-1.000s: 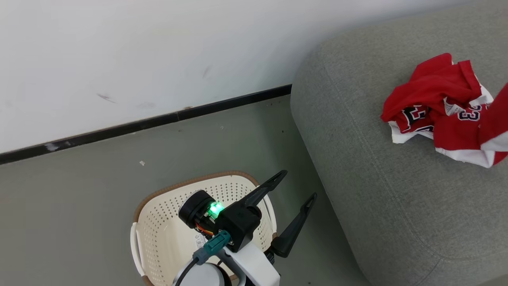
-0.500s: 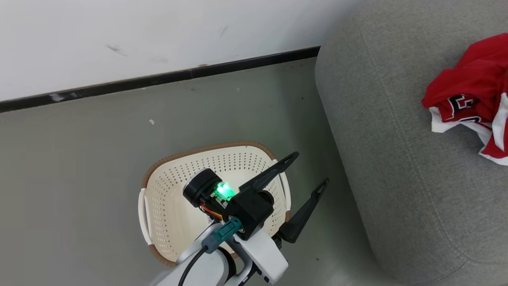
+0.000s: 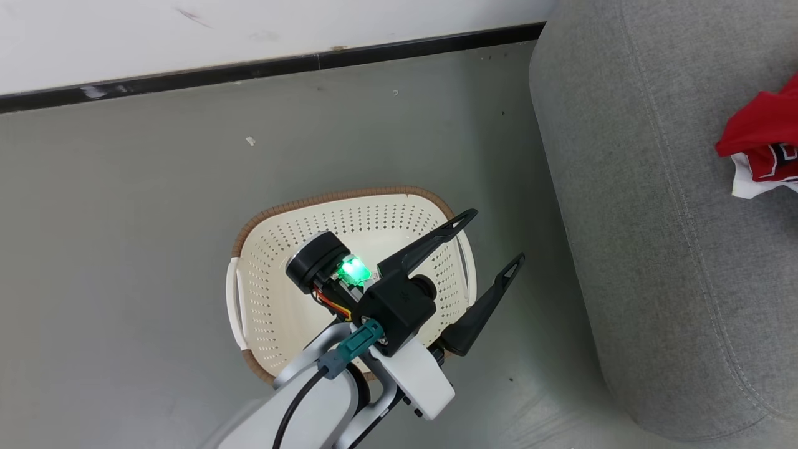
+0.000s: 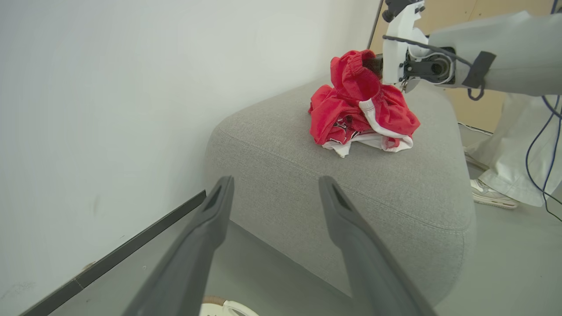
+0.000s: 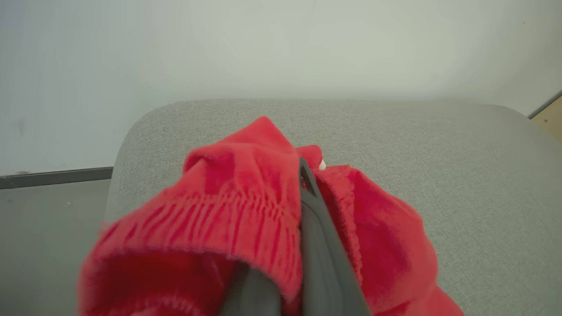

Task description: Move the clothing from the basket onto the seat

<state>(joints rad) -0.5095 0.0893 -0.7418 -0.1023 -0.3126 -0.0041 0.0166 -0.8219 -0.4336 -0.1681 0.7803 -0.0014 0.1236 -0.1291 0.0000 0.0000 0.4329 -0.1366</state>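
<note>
Left tool (image 3: 497, 237) hung wide open above the cream basket (image 3: 374, 218), holding nothing. Right tool (image 5: 307, 175) was clamped on the red clothing (image 4: 351, 101) at an elastic waistband, with the pile resting on the grey sofa (image 4: 351, 188), right of the basket. Fabric looked soft, light, floppy; pinch a bunched fold or the waistband. Black-and-white lettering was too crumpled to read.

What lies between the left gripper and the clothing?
Bare grey upholstery of the seat lies between the left gripper and the clothing, in the left wrist view.
</note>
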